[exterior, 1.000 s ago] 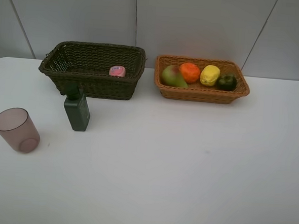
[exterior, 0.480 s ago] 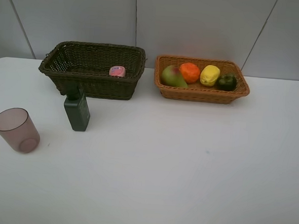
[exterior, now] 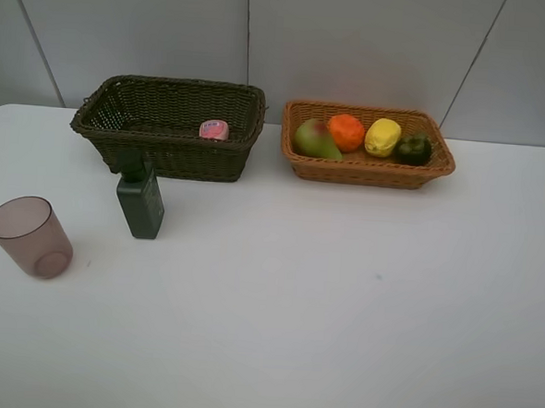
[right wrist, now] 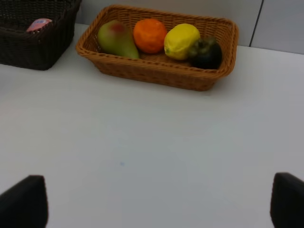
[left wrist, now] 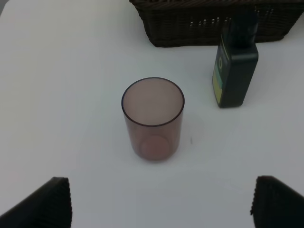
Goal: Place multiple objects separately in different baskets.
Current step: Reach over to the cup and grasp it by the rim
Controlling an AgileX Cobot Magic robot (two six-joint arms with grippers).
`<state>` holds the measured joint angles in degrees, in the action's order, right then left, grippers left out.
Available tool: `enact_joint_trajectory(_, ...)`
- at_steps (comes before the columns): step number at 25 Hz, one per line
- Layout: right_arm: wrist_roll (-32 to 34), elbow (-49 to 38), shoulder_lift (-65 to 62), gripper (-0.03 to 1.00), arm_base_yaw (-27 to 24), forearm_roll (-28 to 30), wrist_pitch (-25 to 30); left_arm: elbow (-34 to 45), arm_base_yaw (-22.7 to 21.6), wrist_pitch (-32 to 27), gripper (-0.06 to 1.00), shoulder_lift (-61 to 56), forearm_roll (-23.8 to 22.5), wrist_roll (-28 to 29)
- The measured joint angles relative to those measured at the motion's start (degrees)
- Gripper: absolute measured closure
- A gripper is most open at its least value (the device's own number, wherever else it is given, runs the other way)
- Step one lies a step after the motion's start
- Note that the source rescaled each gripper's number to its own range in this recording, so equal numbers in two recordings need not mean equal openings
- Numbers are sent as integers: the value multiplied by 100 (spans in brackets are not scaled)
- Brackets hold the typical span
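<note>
We're aiming the left end effector (left wrist: 159, 202), wide, at the mauve cup (left wrist: 153, 118) by the worktop's (exterior: 340, 310) left edge, likely lining up a grab, green bottle (exterior: 140, 203) waiting beside the dark basket (exterior: 187, 157), while the right end effector (right wrist: 154, 199) is idling wide, fruit (exterior: 346, 132) sitting sorted in the tan basket (exterior: 367, 172).

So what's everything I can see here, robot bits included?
deep wicker basket: one, dark olive-brown, back left
small bottle: one, pink, inside dark basket
shallow wicker basket: one, light orange-tan, right of dark one
pear, orange, lemon, mangosteen: one each, green-red, orange, yellow, dark, side by side in tan basket
tall bottle: one, dark green, upright before dark basket
translucent cup: one, mauve, upright, at left edge
table: one, white, under everything
left gripper, right gripper: one each, black, open, empty
</note>
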<state>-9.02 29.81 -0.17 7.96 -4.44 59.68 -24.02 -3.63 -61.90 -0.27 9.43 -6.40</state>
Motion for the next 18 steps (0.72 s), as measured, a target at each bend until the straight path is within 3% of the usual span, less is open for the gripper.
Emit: enact_joint_trajectory(18,0,0,0,-2,0,-21,0,0,58,0,-6,0,-17,0)
